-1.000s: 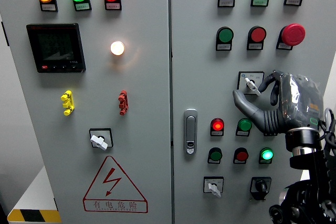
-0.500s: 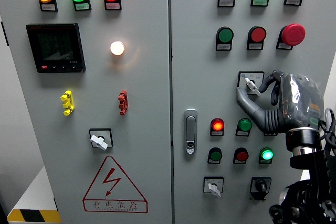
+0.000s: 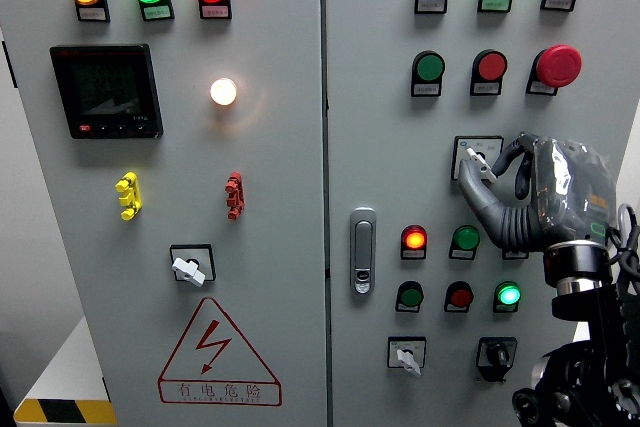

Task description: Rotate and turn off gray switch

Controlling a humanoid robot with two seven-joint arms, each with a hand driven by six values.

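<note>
One robot hand shows, the right hand (image 3: 520,197), set against the right door of the control cabinet (image 3: 390,127). Left of its fingers (image 3: 500,159) bare gray panel runs across to the door handle (image 3: 362,250). At the fingertips sits the gray switch (image 3: 478,160) on its square plate, its lever slanting from upper left to lower right. Thumb and curled fingers close around the lever; whether they actually grip it cannot be told. Just below the thumb sit red and green lamps (image 3: 414,239)
</note>
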